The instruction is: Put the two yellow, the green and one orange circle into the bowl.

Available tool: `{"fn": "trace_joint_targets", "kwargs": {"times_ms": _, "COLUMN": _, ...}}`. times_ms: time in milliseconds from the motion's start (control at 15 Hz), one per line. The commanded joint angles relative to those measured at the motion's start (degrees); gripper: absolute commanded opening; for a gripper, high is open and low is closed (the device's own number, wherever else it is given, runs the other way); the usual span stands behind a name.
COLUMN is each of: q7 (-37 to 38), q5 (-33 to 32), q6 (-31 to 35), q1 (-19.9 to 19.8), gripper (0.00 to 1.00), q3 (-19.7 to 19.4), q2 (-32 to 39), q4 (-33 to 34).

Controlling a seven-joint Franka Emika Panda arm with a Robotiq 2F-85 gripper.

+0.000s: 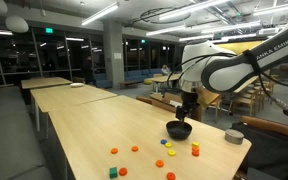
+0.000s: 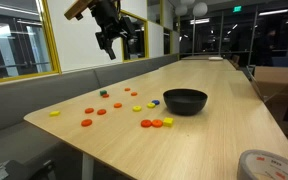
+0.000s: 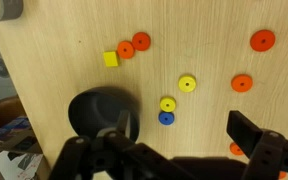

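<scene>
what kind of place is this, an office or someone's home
Most likely an office or campus common area, not a home: rows of long wooden tables, a grey bench along glass walls, and strip lights under an exposed ceiling.

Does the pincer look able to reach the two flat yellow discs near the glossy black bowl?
Probably yes: the open pincer hangs high over the wooden table, and both flat yellow discs lie uncovered; only a small blue piece crowds one.

Light wood surface point(image 2: 214, 140) w/ small blue piece point(image 3: 166, 118) & yellow cube point(image 3: 111, 59) apart; round grey tape roll point(image 1: 234, 136) nr surface edge; cardboard box point(image 2: 274, 80) beyond; grey bench point(image 2: 24, 105) alongside.
</scene>
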Motion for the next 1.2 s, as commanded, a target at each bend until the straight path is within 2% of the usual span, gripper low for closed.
{"fn": "trace_joint_targets", "kwargs": {"times_ms": 0, "q7": 0.4, "q5": -0.6, "q6": -0.2, "q1": 1.5, "gripper": 1.00, "q3": -1.4, "q2": 0.1, "q4": 0.3}}
{"fn": "trace_joint_targets", "kwargs": {"times_ms": 667, "q7": 0.2, "q5": -0.8, "q6": 0.9, "q1": 1.7, "gripper": 1.00, "q3": -1.9, "q2": 0.8, "q4": 0.8}}
{"fn": "trace_joint_targets", "kwargs": {"times_ms": 800, "q7": 1.6, "q5": -1.8, "q6": 3.4, "q1": 1.0, "gripper": 1.00, "q3": -2.0, "q2": 2.1, "q4": 0.6}}
{"fn": "trace_joint_targets", "kwargs": {"times_ms": 1133, "q7": 1.7, "q5": 0.1, "q6": 14.2, "q1": 0.2, "gripper": 1.00, "q3": -5.2, "q2": 8.0, "q4": 0.0}}
